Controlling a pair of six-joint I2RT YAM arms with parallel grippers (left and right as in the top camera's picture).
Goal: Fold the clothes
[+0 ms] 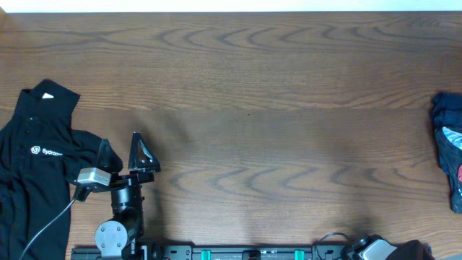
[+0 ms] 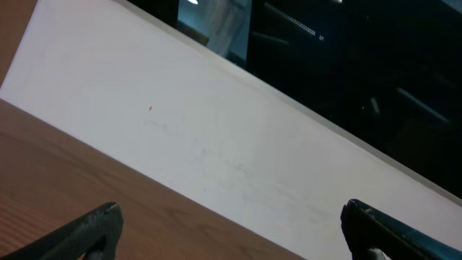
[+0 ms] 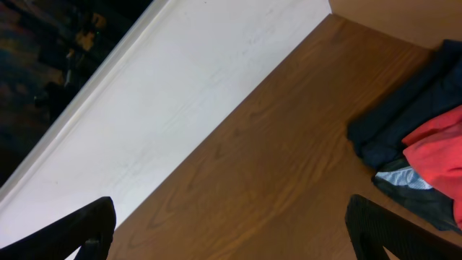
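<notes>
Plainly the black collared shirt with a small white chest logo [image 1: 32, 170] is the garment within reach. It lies loosely spread at the left end of the brown wood-grain table [image 1: 274, 108], with its collar toward the far side and its body running back to the near edge and out of the overhead view, so its long axis goes roughly far-to-near, a little tilted. The left gripper [image 1: 121, 148] stands just beside the shirt's edge that faces the table's middle, its fingers pointing to the far side and spread wide with nothing between them. Whether the nearer finger touches cloth cannot be told from above; its wrist view shows only wood and a white board [image 2: 180, 144] beyond, no fabric. The shirt thus lies to that gripper's left, and I judge the coming move calls for a sideways swing rather than a forward reach. A crumpled heap of dark blue and red garments [image 1: 447, 144] sits well apart at the table's right edge. The right gripper [image 3: 227, 217] is likewise released and empty, with the heap ahead and to its right. Folding has not yet begun.
</notes>
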